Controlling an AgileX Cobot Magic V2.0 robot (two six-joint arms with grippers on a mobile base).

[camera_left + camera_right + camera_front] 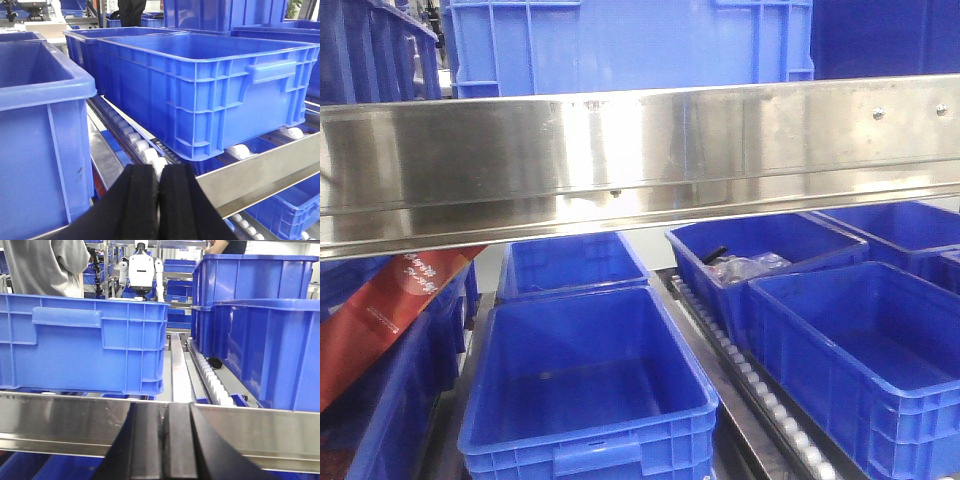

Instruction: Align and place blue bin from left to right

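Jaws on the left gripper (159, 200) and right gripper (167, 440) are pressed together, holding nothing, each low before the steel rail (60, 420). Just beyond it the blue bin (210, 95) rests on the roller track (145, 150); I judge a good push should meet its ribbed wall squarely so it slides without skewing. Only the front view shows the lower shelf bins (590, 390); both wrist views show a person (47, 265) standing far behind
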